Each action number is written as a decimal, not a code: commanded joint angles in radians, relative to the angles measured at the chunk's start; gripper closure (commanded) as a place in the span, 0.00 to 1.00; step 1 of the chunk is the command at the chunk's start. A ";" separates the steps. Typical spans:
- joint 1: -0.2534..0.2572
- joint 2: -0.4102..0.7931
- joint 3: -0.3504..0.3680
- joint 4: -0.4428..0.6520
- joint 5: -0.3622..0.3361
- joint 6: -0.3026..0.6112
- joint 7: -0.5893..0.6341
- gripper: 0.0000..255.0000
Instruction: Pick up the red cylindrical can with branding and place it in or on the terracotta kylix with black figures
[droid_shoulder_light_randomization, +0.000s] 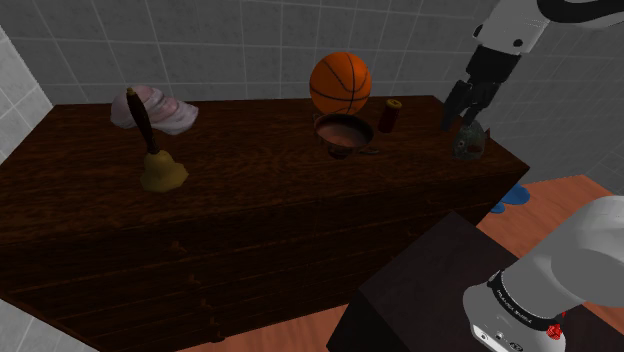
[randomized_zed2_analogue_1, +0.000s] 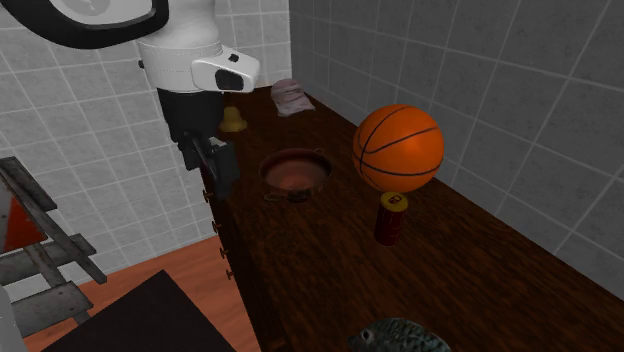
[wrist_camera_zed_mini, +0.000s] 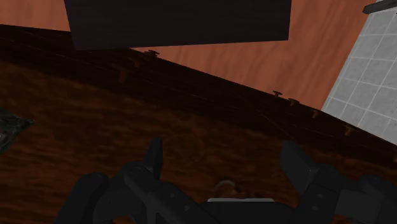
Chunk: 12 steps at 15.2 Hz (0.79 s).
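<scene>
Dark wooden sideboard (droid_shoulder_light_randomization: 250, 220) bears bell (droid_shoulder_light_randomization: 158, 165), pink cloth (droid_shoulder_light_randomization: 168, 110), basketball (droid_shoulder_light_randomization: 340, 83), kylix (droid_shoulder_light_randomization: 345, 132), red can (droid_shoulder_light_randomization: 391, 116); fish figure (droid_shoulder_light_randomization: 468, 143) apart.

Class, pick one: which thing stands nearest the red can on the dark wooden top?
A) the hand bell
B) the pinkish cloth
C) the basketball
C: the red can stands right next to the basketball, whereas the hand bell and the pinkish cloth sit far along the dark wooden top.
</scene>
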 joint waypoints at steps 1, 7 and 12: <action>0.000 0.000 0.000 0.000 0.000 0.000 0.000 0.00; -0.012 0.213 -0.066 0.091 -0.047 0.120 -0.105 0.00; -0.017 0.398 -0.113 0.201 -0.063 0.195 -0.189 0.00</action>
